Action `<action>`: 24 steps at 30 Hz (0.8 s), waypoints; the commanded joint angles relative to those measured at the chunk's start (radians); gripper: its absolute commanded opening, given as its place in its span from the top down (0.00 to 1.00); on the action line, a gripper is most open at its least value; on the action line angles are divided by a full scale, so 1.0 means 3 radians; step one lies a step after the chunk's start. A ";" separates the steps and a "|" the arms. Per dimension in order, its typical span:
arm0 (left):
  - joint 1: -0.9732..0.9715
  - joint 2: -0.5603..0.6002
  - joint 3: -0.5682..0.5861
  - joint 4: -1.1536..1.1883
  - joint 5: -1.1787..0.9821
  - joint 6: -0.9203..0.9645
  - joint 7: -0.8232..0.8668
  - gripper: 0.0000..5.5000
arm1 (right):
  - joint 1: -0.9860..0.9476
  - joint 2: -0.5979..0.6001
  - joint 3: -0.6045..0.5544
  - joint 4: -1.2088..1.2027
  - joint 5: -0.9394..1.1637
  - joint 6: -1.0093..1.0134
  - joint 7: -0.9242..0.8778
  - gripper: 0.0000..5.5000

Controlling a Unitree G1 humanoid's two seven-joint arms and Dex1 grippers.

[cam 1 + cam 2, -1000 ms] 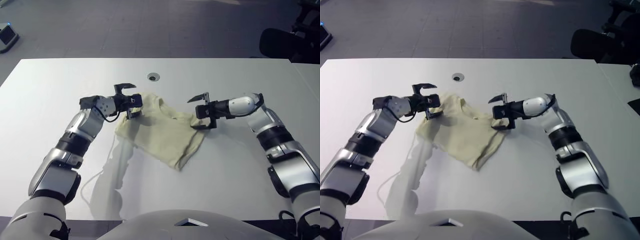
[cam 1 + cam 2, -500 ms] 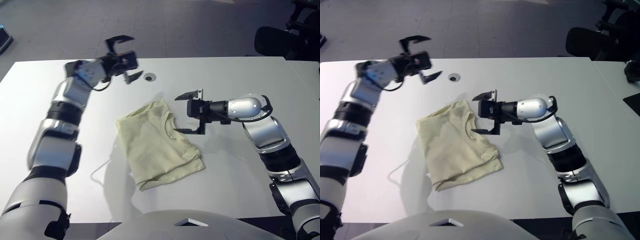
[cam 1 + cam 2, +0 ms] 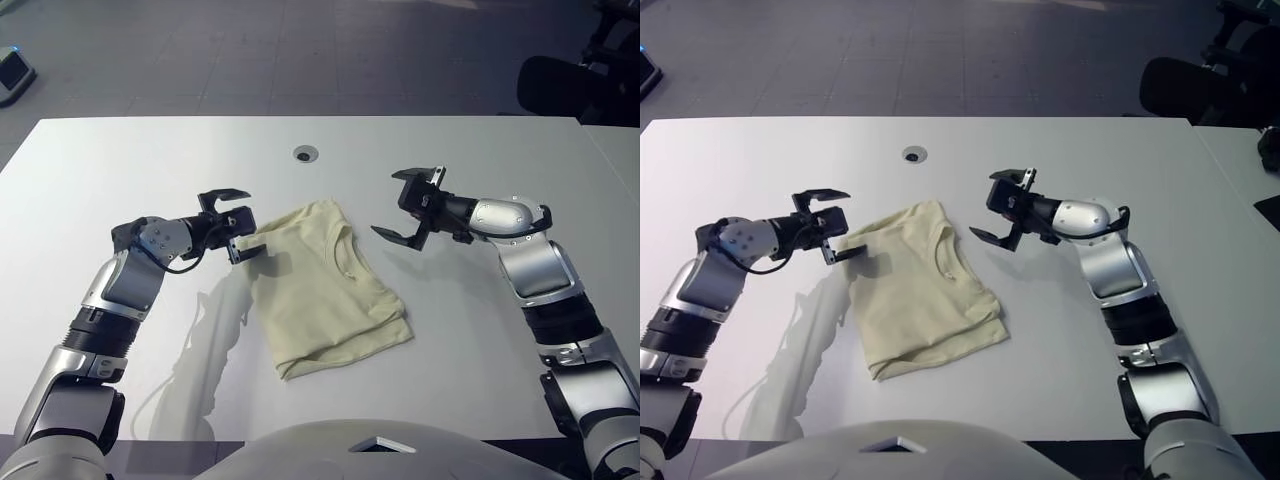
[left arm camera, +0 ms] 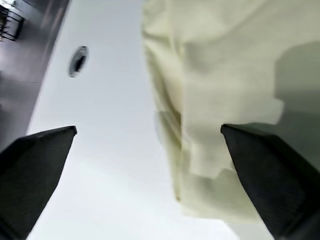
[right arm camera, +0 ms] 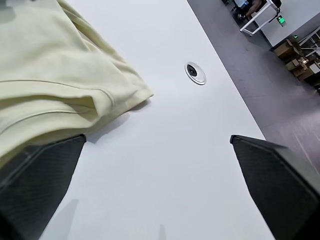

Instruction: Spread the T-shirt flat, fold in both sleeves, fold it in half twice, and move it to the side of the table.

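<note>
A pale yellow T-shirt (image 3: 325,285) lies folded into a rough rectangle at the middle of the white table (image 3: 120,160), collar toward the right. My left gripper (image 3: 245,222) is open just off the shirt's back left corner, low over the table. In the left wrist view the shirt's edge (image 4: 220,90) lies between and beyond the dark fingers (image 4: 35,165). My right gripper (image 3: 398,205) is open, hovering a little to the right of the collar and clear of the cloth. The right wrist view has the shirt's folded edge (image 5: 50,85) ahead of its fingers (image 5: 280,175).
A round cable grommet (image 3: 306,153) sits in the table behind the shirt, also seen as the grommet (image 5: 195,72). A dark chair (image 3: 570,85) stands off the back right corner. Bare table surrounds the shirt on both sides.
The left arm came down from high over the table's back to the shirt's left corner. The right gripper rose higher above the table. The shirt stayed put.
</note>
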 commanded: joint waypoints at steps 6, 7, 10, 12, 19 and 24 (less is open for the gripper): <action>-0.1122 -0.0665 -0.0528 0.2186 0.0600 -0.0734 0.0661 0.02 | -0.0036 -0.0017 -0.0016 -0.0084 0.0064 0.0053 0.0037 0.02; -0.1198 -0.0686 -0.0518 0.2265 0.0593 -0.0772 0.0699 0.02 | -0.0047 -0.0018 -0.0014 -0.0092 0.0066 0.0050 0.0045 0.02; -0.1341 -0.0685 -0.0430 0.2345 0.0493 -0.0907 0.0714 0.02 | 0.0007 -0.0049 -0.0083 -0.0230 0.0092 0.0098 0.0024 0.02; -0.1312 -0.0656 -0.0232 0.2083 0.0204 -0.0989 0.0562 0.02 | 0.0135 -0.0086 -0.0179 -0.0485 0.0162 0.0205 0.0009 0.02; -0.0194 0.0011 0.0536 -0.0754 -0.1288 -0.0097 -0.0354 0.02 | 0.1097 -0.0329 -0.0561 -0.2019 0.0446 0.0862 0.0017 0.02; 0.1320 0.0962 0.1263 -0.2348 -0.2774 0.1289 -0.1082 0.02 | 0.1973 -0.0777 -0.0702 -0.2935 0.0357 0.0986 0.0271 0.02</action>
